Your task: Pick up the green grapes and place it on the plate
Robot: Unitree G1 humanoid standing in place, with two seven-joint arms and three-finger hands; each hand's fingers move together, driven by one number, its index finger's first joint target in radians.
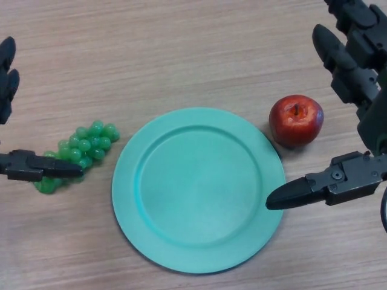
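A bunch of green grapes (84, 148) lies on the wooden table left of a round teal plate (198, 188), which has nothing on it. My left hand (30, 165) comes in at the left edge, open, its thumb lying over the lower left end of the grapes and its fingers up at the edge, apart from them. My right hand (351, 121) is open at the right side, its thumb reaching over the plate's right rim and its fingers spread near the top right corner.
A red apple (295, 120) stands on the table just off the plate's upper right rim, between my right hand's thumb and fingers. The wooden table (181, 54) stretches behind the plate.
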